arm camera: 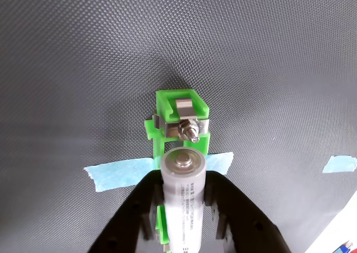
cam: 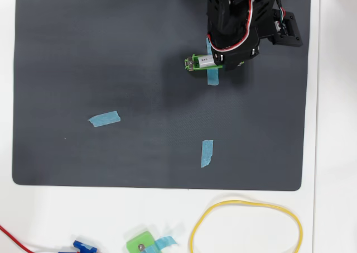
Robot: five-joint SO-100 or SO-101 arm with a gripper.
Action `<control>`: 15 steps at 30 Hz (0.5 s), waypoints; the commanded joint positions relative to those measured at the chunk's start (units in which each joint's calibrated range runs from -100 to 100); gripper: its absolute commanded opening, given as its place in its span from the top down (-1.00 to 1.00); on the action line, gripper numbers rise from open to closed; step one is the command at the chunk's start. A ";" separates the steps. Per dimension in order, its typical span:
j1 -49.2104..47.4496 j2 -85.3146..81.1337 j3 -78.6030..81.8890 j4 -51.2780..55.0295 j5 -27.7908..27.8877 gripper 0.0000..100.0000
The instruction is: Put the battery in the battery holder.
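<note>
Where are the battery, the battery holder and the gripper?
battery [arm camera: 182, 203]: wrist view, white side.
battery holder [arm camera: 164, 105]: wrist view, green far-end wall.
gripper [arm camera: 183, 208]: wrist view, midway between fingertips.

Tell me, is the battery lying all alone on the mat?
No, the gripper holds the battery between its black fingers, right over the green battery holder.

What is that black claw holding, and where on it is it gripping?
The gripper holds the battery by the sides of its white body, its two fingers on either side, just above the green battery holder.
</note>
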 commanded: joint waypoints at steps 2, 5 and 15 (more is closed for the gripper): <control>0.21 -1.84 -0.47 -0.47 -0.27 1.00; 0.21 -1.84 -0.47 -0.47 -0.27 1.00; 0.52 -1.76 -1.00 -0.55 -0.27 1.00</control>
